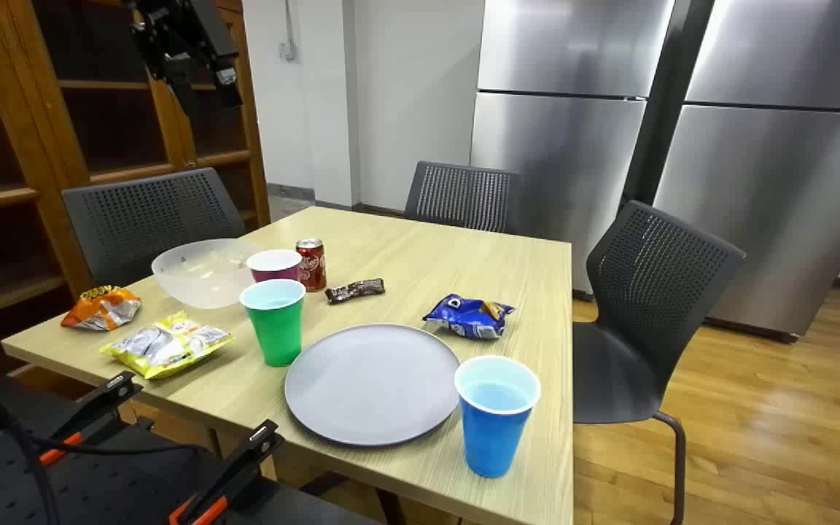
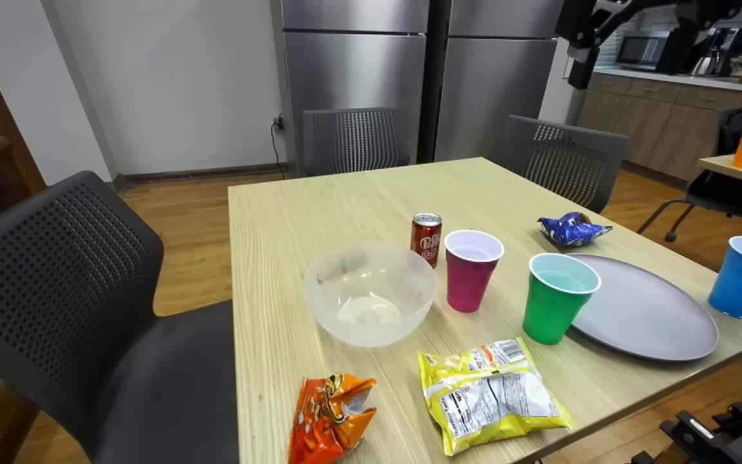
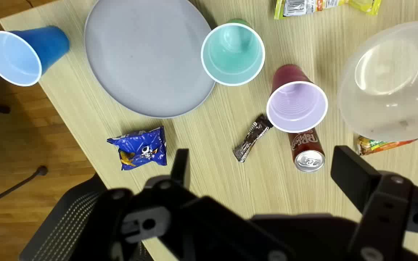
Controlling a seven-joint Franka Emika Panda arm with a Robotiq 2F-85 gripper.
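Wrist view: empty gripper (image 3: 263,165) over the table (image 3: 216,181), jaws spread wide.
Just left of the soda can (image 3: 306,146) lies the candy bar (image 3: 253,137), long axis slanting, upper end nearer the can; both sit lower than the 2 fingertips (image 3: 182,163), seen between them.

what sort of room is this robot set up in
Most likely a shared kitchen or break room: tall stainless-steel refrigerators stand behind the table, which has chairs along its sides, and a microwave shows in the background.
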